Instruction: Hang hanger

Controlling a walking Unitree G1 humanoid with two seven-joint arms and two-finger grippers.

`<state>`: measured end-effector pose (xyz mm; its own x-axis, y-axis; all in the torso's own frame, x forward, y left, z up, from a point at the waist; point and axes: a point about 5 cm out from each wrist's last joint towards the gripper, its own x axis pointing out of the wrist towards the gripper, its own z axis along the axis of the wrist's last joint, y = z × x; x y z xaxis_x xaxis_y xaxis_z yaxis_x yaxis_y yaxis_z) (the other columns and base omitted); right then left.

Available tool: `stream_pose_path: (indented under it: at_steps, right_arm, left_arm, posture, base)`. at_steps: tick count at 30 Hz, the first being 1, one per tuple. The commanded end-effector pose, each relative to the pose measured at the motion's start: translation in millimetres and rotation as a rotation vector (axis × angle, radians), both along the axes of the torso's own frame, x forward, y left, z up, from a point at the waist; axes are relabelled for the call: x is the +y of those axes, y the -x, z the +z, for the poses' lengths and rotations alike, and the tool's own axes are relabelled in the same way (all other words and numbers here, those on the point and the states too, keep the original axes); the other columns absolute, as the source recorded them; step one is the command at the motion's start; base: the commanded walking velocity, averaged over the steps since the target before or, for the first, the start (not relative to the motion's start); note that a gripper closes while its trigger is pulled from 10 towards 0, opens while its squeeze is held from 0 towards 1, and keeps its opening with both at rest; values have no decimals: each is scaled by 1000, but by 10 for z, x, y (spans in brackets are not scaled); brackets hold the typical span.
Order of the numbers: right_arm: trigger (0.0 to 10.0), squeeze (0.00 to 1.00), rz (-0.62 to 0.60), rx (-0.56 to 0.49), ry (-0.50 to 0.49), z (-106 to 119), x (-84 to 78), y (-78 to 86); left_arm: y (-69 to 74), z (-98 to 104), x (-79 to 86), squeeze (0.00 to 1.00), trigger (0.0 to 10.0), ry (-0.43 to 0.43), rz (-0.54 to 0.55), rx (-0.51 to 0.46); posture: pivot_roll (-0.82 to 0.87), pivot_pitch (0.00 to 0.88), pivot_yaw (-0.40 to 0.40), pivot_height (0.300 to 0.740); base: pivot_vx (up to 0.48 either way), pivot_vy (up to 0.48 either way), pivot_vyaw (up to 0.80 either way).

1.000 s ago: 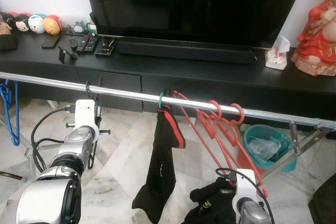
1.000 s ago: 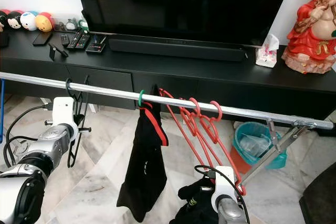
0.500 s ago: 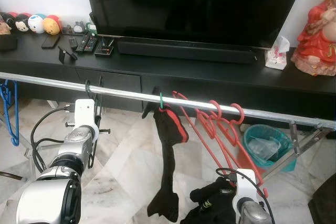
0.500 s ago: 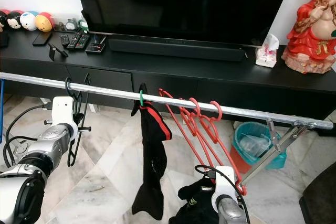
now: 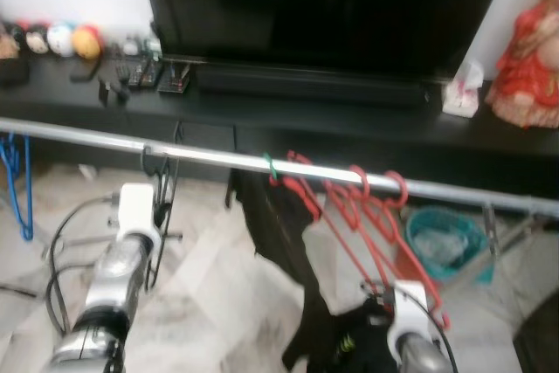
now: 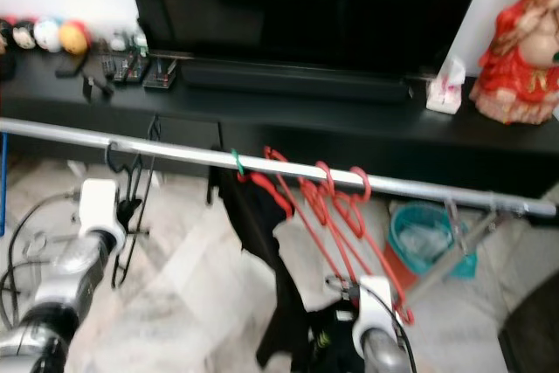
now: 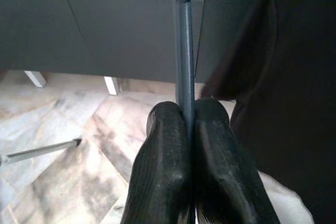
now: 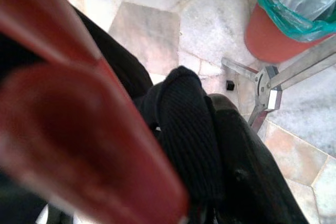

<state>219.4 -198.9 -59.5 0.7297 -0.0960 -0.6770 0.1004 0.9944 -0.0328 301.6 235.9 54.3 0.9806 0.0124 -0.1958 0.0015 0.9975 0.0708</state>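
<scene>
Black hanger is held with its hook in front of the silver rail, toward the rail's left part, and the left gripper is clamped on its thin dark bar just below the rail. Further right along the rail, a green-hooked hanger carries a black garment with red trim, and beside it a cluster of red hangers slants downward. Below that cluster, the right gripper pinches black knit cloth, with a red hanger close against it. Behind the rail stand a black TV console, a television and a red figurine; under the rail's right end sits a bin with a teal liner.
</scene>
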Motion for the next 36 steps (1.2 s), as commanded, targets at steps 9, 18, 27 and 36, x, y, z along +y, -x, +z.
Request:
stream_pose_path:
  at_steps: [9,18,27,36]
  right_arm:
    - [10000,0,-36,-71,38,49,-94,-6]
    - [10000,0,-49,-78,38,36,-93,25]
    - [10000,0,-39,-73,48,26,-84,41]
    - [10000,0,-35,-77,55,31,-94,38]
  left_arm:
    - [290,-88,-88,0,10000,36,47,-54]
    - [316,-41,-39,0,10000,44,66,-62]
    - [309,-21,-49,0,10000,55,71,-61]
    - [309,-9,-59,0,10000,59,73,-60]
  posture:
    - [68,0,-72,740]
    - [60,0,-60,740]
    - [63,0,-54,740]
    - [63,0,-59,740]
  base:
    - [0,0,0]
    - [0,0,0]
    - [0,0,0]
    - [0,0,0]
